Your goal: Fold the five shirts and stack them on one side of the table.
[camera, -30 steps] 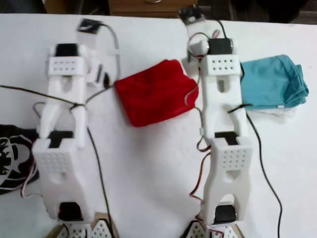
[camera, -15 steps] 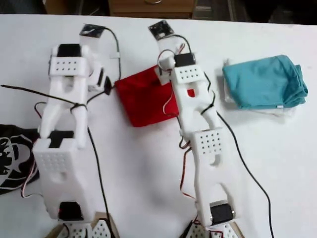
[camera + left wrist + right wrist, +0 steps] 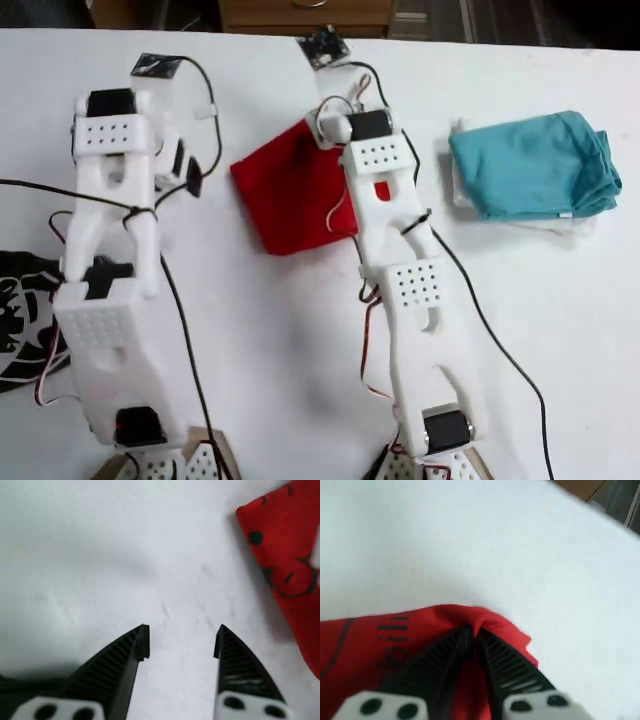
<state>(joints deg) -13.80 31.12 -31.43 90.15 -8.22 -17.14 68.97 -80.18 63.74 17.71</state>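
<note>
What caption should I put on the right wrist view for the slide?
Right gripper, shut, its tips at a corner of the folded red shirt on the white table.

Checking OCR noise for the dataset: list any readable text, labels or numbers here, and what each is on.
No text here is legible.
Red shirt: black lettering, too blurred to read.
Black shirt: white graphic, partly cut off at the high view's edge, with no legible words.
Teal shirt: no print visible.
</note>
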